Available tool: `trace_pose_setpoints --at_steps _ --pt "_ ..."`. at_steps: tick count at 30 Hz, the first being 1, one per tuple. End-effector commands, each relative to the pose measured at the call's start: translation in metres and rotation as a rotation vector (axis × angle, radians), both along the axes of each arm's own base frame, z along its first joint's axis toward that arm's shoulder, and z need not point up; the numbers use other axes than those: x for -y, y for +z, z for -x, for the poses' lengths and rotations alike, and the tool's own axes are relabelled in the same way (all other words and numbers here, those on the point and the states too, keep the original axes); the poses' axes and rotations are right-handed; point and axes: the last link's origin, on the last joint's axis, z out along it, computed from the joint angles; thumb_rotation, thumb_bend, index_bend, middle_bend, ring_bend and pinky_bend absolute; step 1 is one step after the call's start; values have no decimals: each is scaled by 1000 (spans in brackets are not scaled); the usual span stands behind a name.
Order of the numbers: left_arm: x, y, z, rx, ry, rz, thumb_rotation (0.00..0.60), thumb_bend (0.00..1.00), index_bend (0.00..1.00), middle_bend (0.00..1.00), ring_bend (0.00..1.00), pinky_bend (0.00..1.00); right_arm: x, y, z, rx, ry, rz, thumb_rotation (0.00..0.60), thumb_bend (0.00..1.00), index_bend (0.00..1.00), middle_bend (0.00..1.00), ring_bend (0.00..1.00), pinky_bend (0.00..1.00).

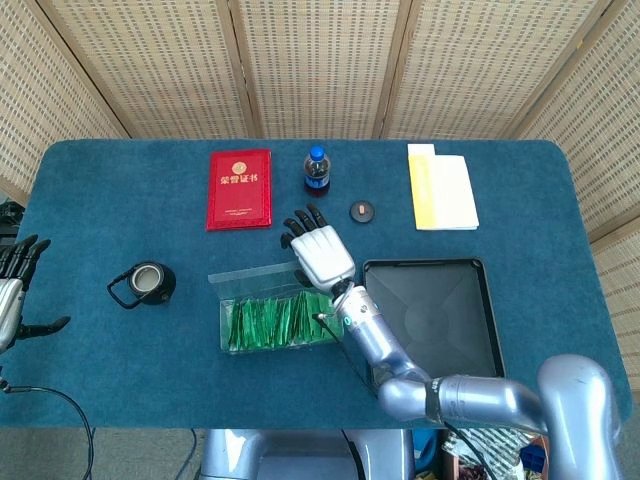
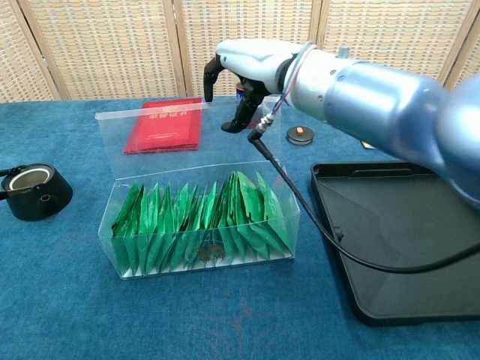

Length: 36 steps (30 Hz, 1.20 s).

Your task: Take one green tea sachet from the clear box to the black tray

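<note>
Our right hand (image 2: 241, 79) held the clear box's (image 2: 196, 217) lid (image 2: 174, 133) upright, thumb and fingers curled at its top edge. The green tea sachets (image 2: 201, 222) stood packed inside. Swinging the lid fully back should give clear access.

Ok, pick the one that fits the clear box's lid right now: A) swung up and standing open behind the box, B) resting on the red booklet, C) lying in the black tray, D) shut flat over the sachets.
A: the lid stands raised along the back edge of the clear box, with the right hand up at its top edge and the green sachets uncovered.
</note>
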Motion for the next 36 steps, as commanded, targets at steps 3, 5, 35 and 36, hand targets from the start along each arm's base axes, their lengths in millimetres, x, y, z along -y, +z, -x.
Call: trace_pose_setpoints --at_steps 3,5,35,36 --pt "-3 3 2 9 9 -5 600 98 0 0 0 0 11 -13 -4 -37 -29 12 600 447 411 261 138 62" --pt "-3 3 3 11 12 -6 600 99 0 0 0 0 13 -17 -2 -51 -40 13 600 446 411 259 138 62" --pt "-6 1 1 7 9 4 600 99 0 0 0 0 6 -4 -8 -105 -126 -124 600 644 129 39 121 62" --pt "-6 1 2 8 9 4 600 99 0 0 0 0 6 -3 -8 -100 -117 -109 600 471 57 11 121 62"
